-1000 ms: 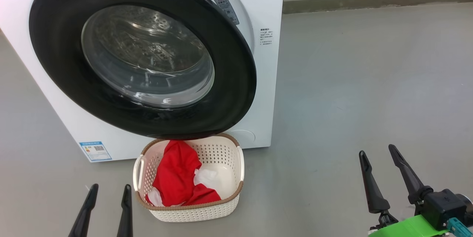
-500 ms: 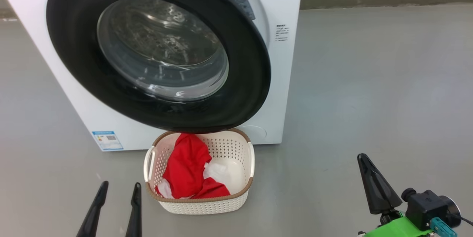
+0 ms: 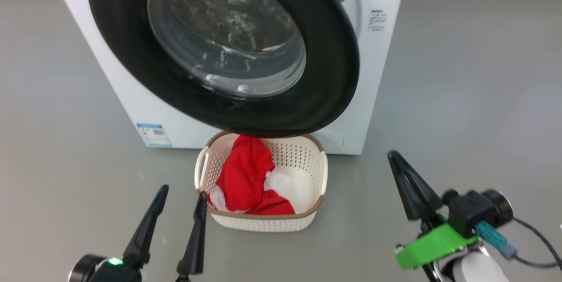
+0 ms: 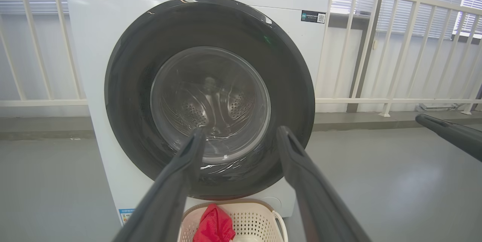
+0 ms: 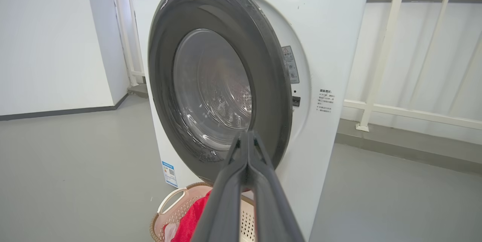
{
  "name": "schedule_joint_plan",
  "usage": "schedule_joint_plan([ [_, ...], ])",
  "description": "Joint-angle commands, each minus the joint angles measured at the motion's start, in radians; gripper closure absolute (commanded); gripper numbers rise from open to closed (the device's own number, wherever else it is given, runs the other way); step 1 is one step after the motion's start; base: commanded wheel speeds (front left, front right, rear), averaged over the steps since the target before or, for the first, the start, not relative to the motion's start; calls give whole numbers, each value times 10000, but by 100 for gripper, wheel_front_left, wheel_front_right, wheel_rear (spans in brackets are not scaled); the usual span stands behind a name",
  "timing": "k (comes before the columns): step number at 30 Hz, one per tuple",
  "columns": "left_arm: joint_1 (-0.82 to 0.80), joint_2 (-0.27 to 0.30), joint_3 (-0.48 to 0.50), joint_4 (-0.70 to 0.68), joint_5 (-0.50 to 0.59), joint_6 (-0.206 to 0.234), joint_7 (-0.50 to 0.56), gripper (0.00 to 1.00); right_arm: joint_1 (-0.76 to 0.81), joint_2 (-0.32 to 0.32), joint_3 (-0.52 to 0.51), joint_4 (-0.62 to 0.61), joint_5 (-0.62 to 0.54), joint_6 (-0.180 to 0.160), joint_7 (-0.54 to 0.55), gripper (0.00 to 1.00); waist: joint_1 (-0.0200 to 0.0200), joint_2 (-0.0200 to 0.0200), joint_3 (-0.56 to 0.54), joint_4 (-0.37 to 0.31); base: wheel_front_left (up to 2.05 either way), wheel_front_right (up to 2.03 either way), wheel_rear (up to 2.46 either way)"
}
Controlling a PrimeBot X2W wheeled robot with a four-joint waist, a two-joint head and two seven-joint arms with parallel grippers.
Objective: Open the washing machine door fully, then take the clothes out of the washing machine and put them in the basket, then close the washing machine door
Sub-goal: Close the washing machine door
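Door: the washing machine door (image 3: 338, 66) is almost closed; the hinge side is at the left, the right edge stands a little off the front of the washing machine (image 3: 377, 80), and the glass faces the robot
Basket: the basket (image 3: 323, 172) stands on the floor (image 3: 461, 97) just before the machine, its far rim under the door's lower edge, handles at left and right
Clothes: the clothes (image 3: 243, 176) lie inside the basket, mostly in its left half; the long axis of the red cloth runs from far rim to near rim
Left gripper: the left gripper (image 3: 182, 190) has jaws wide apart and empty, pointing toward the door; one fingertip is just beside the basket's near left corner
Right gripper: the right gripper (image 3: 394, 155) has fingers pressed together with nothing between, well apart from the basket on its right
Free room: bare floor on both sides of the machine, wider at the right; a white railing (image 4: 395, 46) borders the far side
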Motion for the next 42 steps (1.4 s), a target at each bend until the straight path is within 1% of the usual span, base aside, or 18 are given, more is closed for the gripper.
schedule_joint_plan([
  [1,-468,16,242,-323,-108,-80,-80,0,-554,-43,302,-155,-110,62,-63,100,0,-1,429,360,0,0,0],
  [9,-925,6,49,-484,-236,-60,-80,0,-2230,-47,506,697,-496,62,-63,100,0,-1,1375,894,0,0,0],
  [15,-1219,5,-123,-502,-359,-6,-80,0,-3400,-359,837,1297,-661,62,-63,100,0,-1,1956,1235,0,0,0],
  [20,-1407,4,-240,-507,-471,21,-80,0,-4266,-611,851,1716,-699,62,-63,100,0,-1,2362,1483,0,0,0],
  [25,-1551,4,-341,-533,-580,42,-80,0,-4887,-820,777,1983,-837,62,-63,100,0,-1,2710,1714,0,0,0],
  [32,-1703,4,-463,-599,-735,14,-80,0,-5493,-1010,600,2213,-1054,62,-63,100,0,-1,3032,1866,0,0,0],
  [42,-1886,3,-637,-696,-792,-20,-80,0,-6390,-1093,-147,2463,-1470,62,-63,100,0,-1,3523,2059,0,0,0],
])
